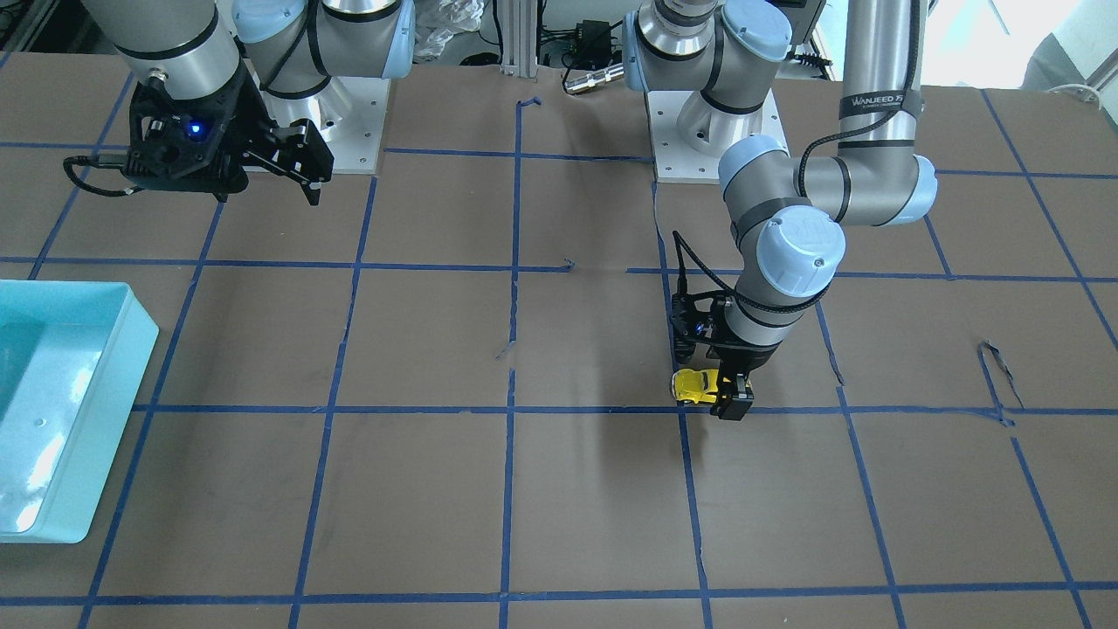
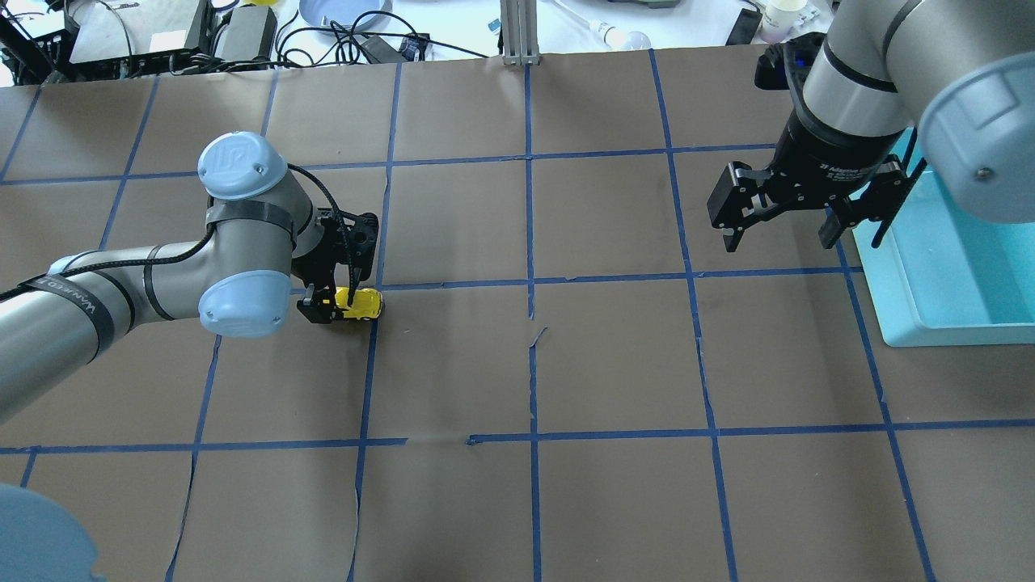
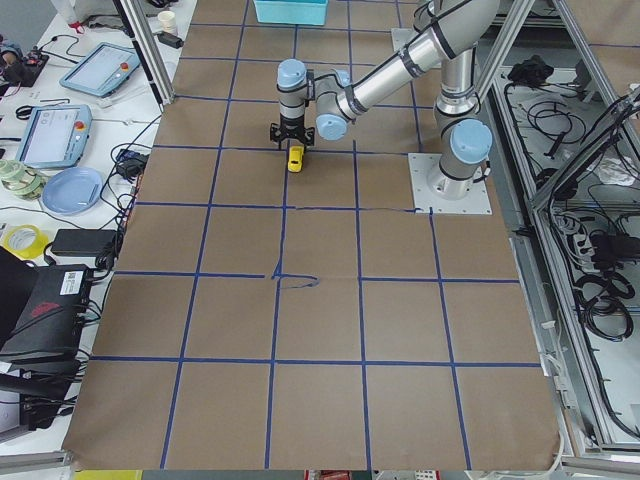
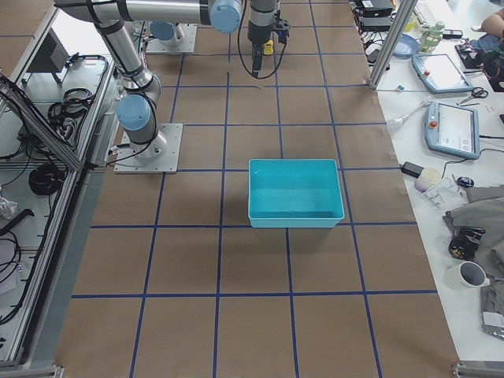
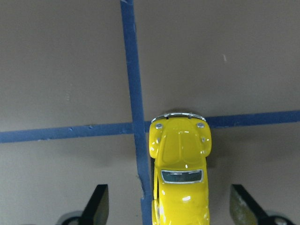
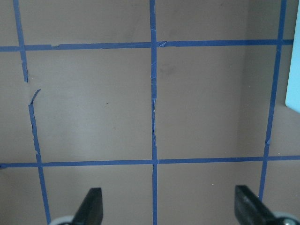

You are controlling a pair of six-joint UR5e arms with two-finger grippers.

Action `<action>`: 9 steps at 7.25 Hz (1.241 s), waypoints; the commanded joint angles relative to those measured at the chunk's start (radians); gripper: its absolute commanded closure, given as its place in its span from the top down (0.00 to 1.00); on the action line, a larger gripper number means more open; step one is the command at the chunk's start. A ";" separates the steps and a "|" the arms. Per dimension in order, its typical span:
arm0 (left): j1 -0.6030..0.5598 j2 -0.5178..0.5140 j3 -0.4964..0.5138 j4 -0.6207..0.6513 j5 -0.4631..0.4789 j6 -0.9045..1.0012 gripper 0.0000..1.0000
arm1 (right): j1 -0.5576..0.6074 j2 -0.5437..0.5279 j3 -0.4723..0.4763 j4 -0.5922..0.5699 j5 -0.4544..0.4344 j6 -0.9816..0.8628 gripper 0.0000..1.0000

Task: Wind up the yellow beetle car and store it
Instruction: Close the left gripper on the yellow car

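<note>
One yellow beetle car (image 5: 180,176) between left pincer's (image 5: 171,206) spread fingers (image 5: 99,204); one teal bin (image 4: 296,213).

One yellow beetle car (image 1: 694,385); one bin (image 1: 113,384)

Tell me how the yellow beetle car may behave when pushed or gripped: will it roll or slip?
The yellow beetle car probably rolls if pushed lengthwise: it sits upright on the flat table. Its glossy, rounded body may slip in the open left pincer.

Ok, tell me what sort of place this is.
Probably a robotics lab cell: a left arm and right arm bolted to a tape-gridded table, teach pendants on the side bench, cables racked alongside.
</note>
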 commanded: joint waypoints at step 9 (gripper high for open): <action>0.007 -0.054 0.007 0.007 0.002 -0.001 0.49 | 0.000 0.001 0.000 0.001 -0.004 0.000 1.00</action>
